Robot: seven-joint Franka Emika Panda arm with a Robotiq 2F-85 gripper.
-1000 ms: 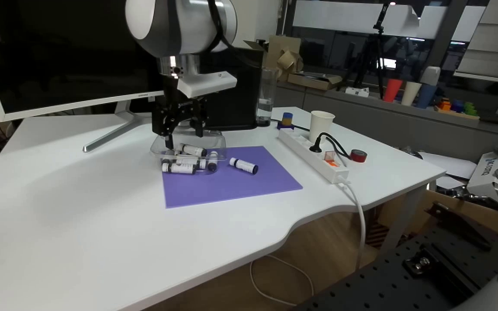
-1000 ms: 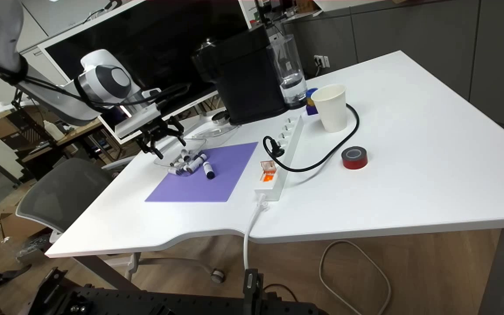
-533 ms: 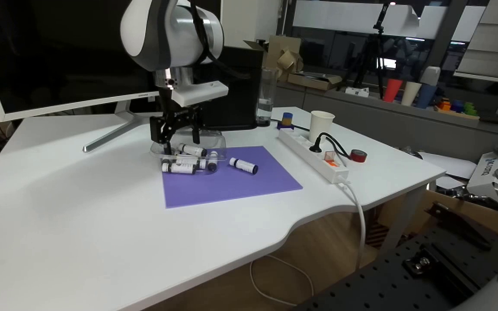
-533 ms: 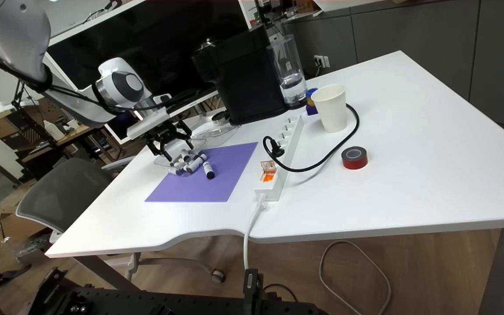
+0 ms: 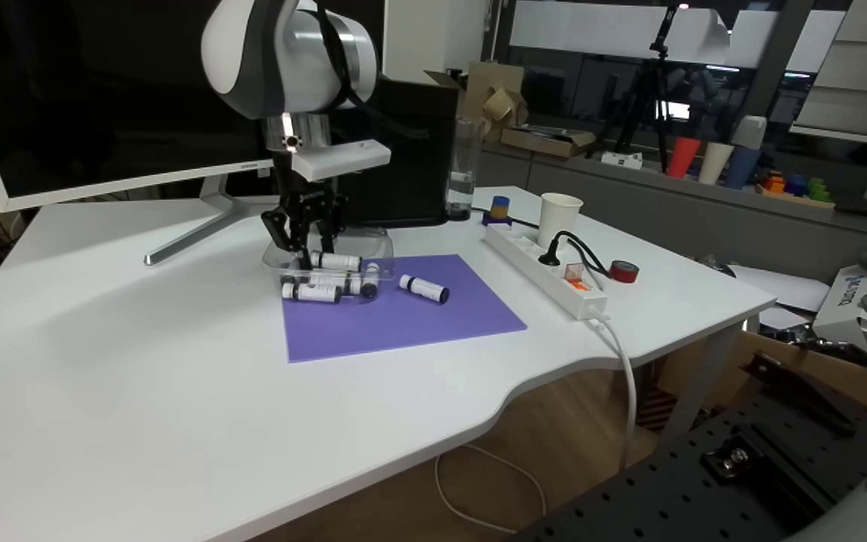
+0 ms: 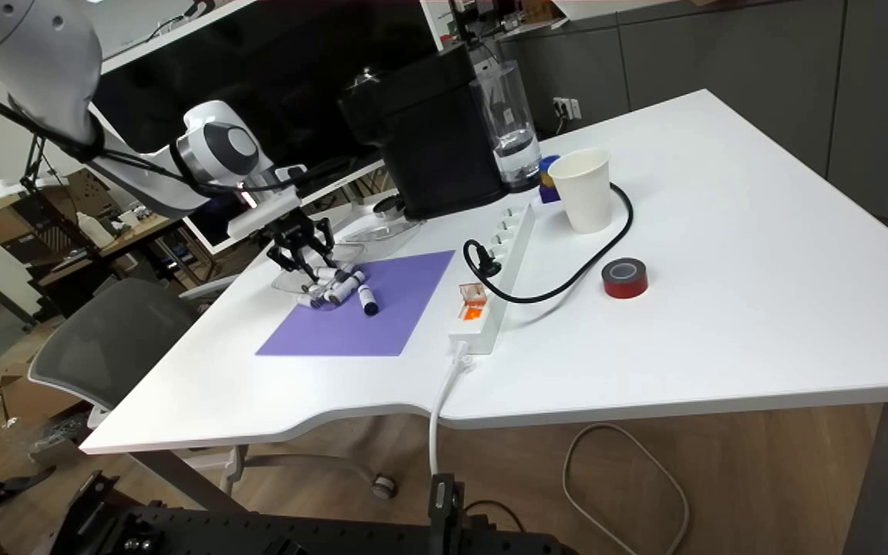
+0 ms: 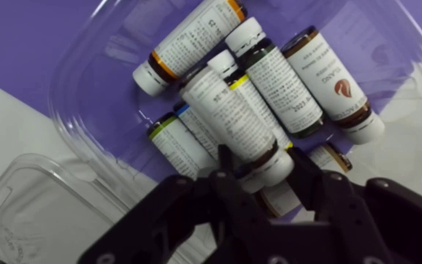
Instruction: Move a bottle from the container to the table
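Note:
Several white-labelled bottles lie in a clear plastic container [image 5: 388,254] on the purple mat. The bottle [image 7: 229,113] on top of the pile has its white cap between the fingers of my gripper [image 7: 262,153]. My right-hand finger [image 7: 304,176] in the wrist view meets the cap. The left-hand finger [image 7: 226,157] stands close beside the bottle, partly over a blue-banded bottle [image 7: 198,123] below. Whether both pads press on it cannot be told. One more bottle [image 5: 424,289] lies on the mat outside the container. The white table [image 5: 177,421] spreads around the mat.
A purple mat [image 5: 396,331] lies under the container. Beside it runs a white power strip [image 5: 539,271] with a paper cup [image 5: 558,217] behind. A black machine [image 6: 428,131] and a monitor [image 5: 102,98] stand at the back. Another clear plastic piece [image 7: 42,209] adjoins the container.
My gripper has come down into the container and its fingers have drawn much closer together around the top bottle. That bottle has turned slightly and now lies more level in an exterior view.

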